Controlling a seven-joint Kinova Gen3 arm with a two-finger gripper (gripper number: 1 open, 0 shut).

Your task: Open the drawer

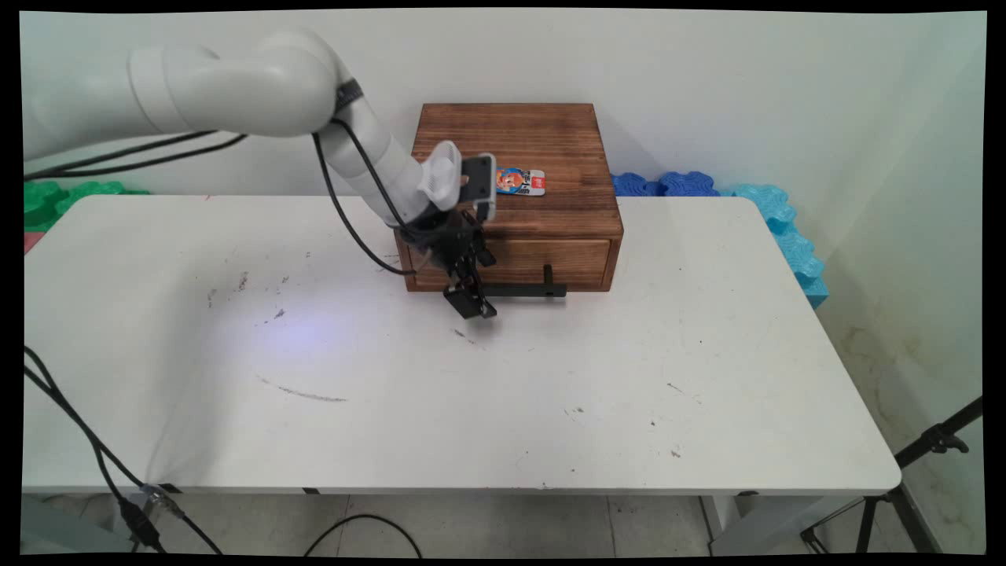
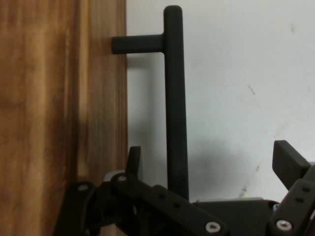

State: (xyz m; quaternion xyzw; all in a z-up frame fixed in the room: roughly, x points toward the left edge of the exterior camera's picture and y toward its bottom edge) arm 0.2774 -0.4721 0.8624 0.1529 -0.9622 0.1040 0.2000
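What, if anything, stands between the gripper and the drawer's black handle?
Nothing visible. In the hand view the handle runs between the two open fingers, with bare table behind it. The gripper sits at the bar's left end, in front of the wooden box.

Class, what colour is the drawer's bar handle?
Black; the handle shows best in the hand view, between the open gripper's fingers.

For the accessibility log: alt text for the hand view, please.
The open gripper straddles the black bar handle of a wooden drawer front, one finger between bar and wood, the other out over the white table.
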